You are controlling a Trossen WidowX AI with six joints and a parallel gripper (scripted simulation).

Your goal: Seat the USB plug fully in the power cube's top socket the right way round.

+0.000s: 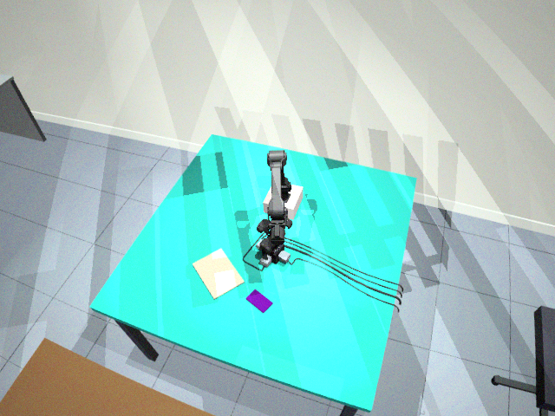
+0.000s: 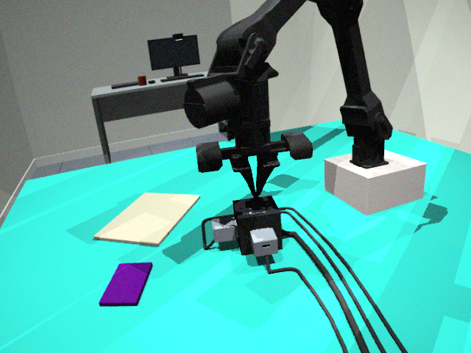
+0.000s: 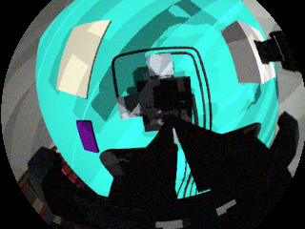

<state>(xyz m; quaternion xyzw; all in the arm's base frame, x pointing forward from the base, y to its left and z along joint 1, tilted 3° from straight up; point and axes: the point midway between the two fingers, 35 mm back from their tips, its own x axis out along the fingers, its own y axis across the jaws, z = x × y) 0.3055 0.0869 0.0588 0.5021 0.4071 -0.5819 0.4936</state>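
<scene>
The black power cube [image 1: 273,252] [image 2: 262,219] [image 3: 147,102] stands on the turquoise table, under my gripper. My gripper [image 2: 255,195] [image 3: 172,121] points down at the cube's top, its fingertips nearly together. It is shut on the small dark USB plug [image 2: 255,202], which is at the cube's top face. The plug is dark against dark, so its depth in the socket and which way round it is cannot be told. In the top view the arm hides the fingertips.
Light grey plugs [image 2: 224,230] [image 2: 264,242] [image 3: 160,65] stick out from the cube's sides. Dark cables [image 2: 321,265] run off to the right. A cream board [image 1: 217,273] [image 2: 146,220] and a purple slab [image 1: 258,301] [image 2: 125,284] lie nearby. The arm's base stands on a pale block [image 2: 395,190].
</scene>
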